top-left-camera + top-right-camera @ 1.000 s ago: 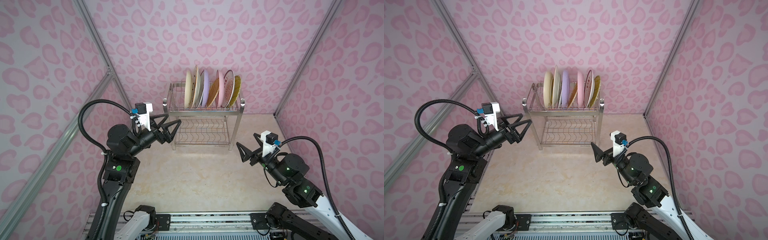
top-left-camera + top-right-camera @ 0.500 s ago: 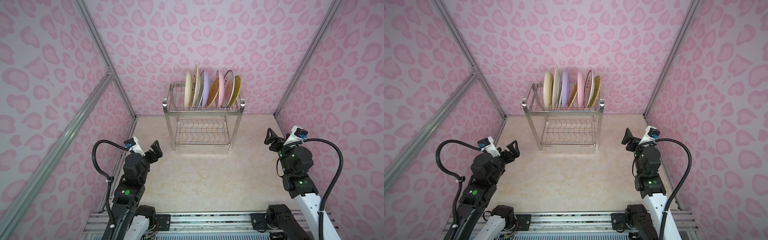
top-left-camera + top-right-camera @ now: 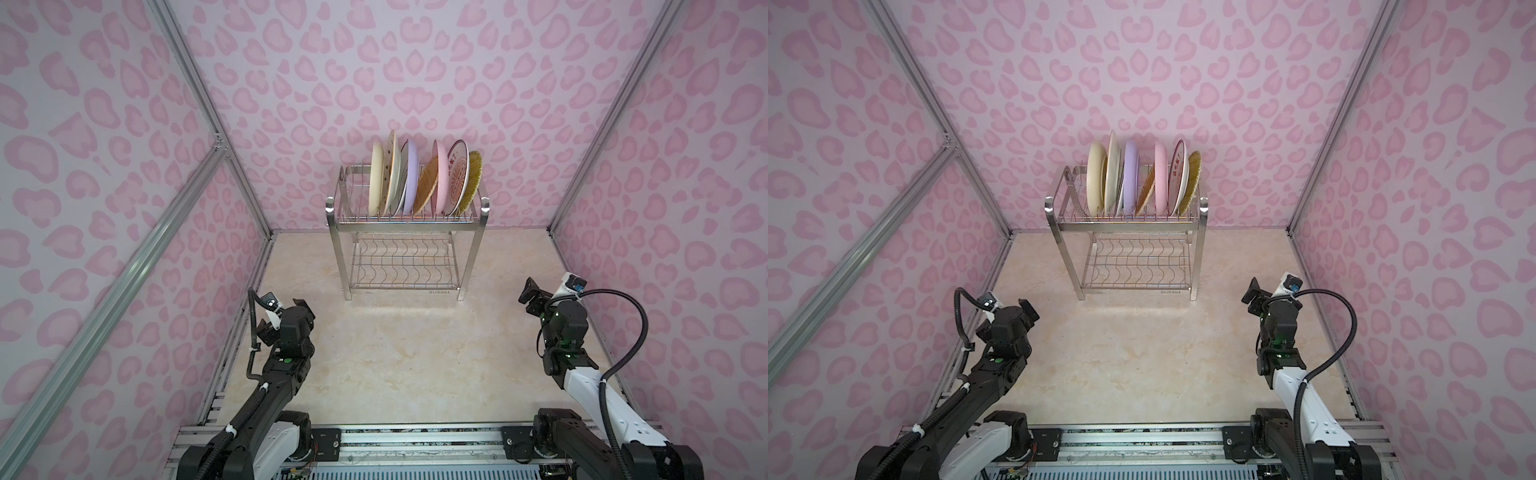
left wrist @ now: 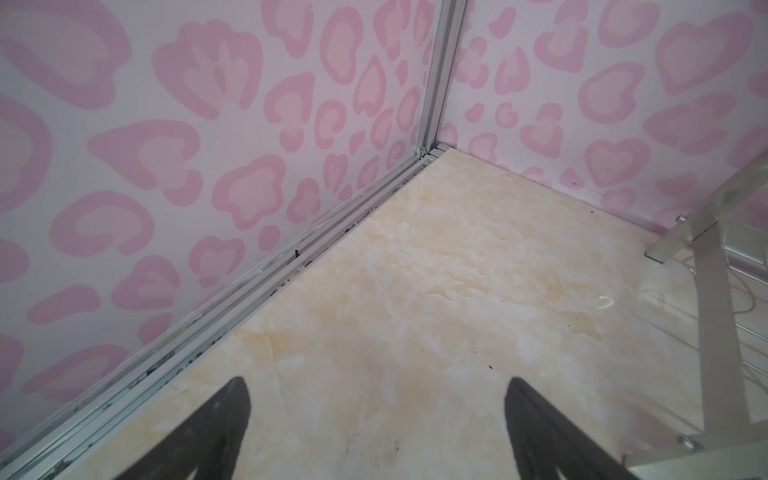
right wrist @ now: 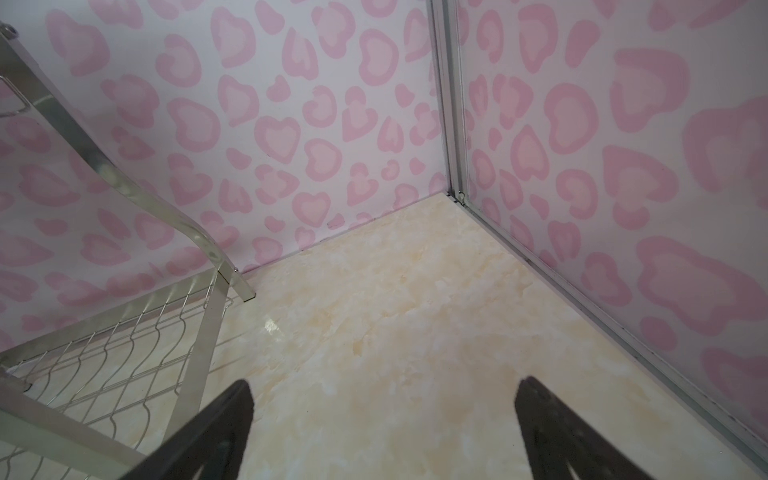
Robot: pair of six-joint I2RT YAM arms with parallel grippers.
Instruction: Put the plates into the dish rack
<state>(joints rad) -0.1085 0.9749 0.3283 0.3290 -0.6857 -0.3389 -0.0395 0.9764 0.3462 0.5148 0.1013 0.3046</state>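
Left wrist view: left gripper [image 4: 376, 386] jaws apart, empty, over bare counter [image 4: 415, 291], about 8 o'clock. Right gripper [image 5: 384, 382] likewise spread, empty, 4 o'clock. Far, 12 o'clock: dish rack [image 3: 405, 224], plates [image 3: 424, 178] upright in top tier, crowded, several leaning together. No plate seen on counter. Risk: a bump to the rack could topple the leaners.

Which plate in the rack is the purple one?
The lilac plate, standing on the top tier of the dish rack beside the tilted orange woven-look plate. No other plate is purple.
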